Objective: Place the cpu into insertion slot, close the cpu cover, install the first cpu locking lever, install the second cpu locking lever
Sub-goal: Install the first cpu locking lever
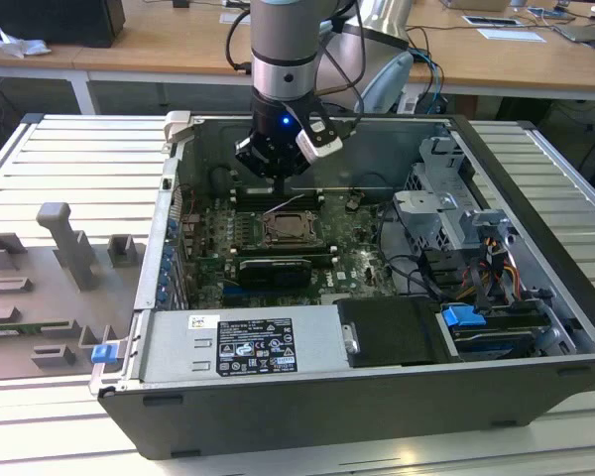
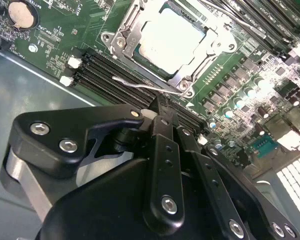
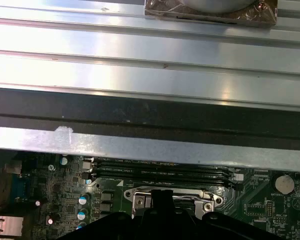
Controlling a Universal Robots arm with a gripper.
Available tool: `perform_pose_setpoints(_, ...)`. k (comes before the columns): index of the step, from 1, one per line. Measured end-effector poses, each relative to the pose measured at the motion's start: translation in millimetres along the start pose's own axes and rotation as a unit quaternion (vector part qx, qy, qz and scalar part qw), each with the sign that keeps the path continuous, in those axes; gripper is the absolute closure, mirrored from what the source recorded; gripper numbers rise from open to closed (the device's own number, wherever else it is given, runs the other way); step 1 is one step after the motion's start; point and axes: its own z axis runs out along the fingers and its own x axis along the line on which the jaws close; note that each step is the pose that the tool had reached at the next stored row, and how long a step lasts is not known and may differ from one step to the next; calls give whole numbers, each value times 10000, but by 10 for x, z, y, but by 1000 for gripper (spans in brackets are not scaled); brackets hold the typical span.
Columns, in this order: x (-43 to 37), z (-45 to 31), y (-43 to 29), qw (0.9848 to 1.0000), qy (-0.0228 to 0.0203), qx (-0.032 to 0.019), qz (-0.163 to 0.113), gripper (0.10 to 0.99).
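An open computer case [image 1: 535,327] lies on a slatted metal table [image 1: 69,149], its green circuit board [image 1: 362,260] facing up. The robot arm [image 1: 286,50] reaches down into the case, and the gripper [image 1: 281,181] hangs just above the board, beside the socket on its far side in the exterior view.

In the second wrist view the cpu [image 2: 171,41] sits flat in the insertion slot [image 2: 202,31], its pale metal face showing through the window of the cpu cover [image 2: 124,36], which appears to lie closed over it. A thin wire locking lever [image 2: 147,85] runs along the socket's near edge, just ahead of the fingertips [image 2: 157,107]. The jaws look drawn narrow, close together with nothing between them, though the angle makes that hard to confirm.

The lever is likely stiff, springy wire: light, slick and narrow, best caught near its free bent end. The chip beneath is fragile, so any push belongs on the lever alone.
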Motion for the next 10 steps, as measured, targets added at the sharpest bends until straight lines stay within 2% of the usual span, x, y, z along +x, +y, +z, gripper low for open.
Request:
perform_pose_setpoints(3, -3, 14, 0, 10000, -27, -12, -4, 980)
perform_pose_setpoints(8, -101, 95, 10, 10000, -29, -12, -4, 980)
perform_pose_setpoints(10, -115, 110, 16, 10000, -30, -12, -4, 980)
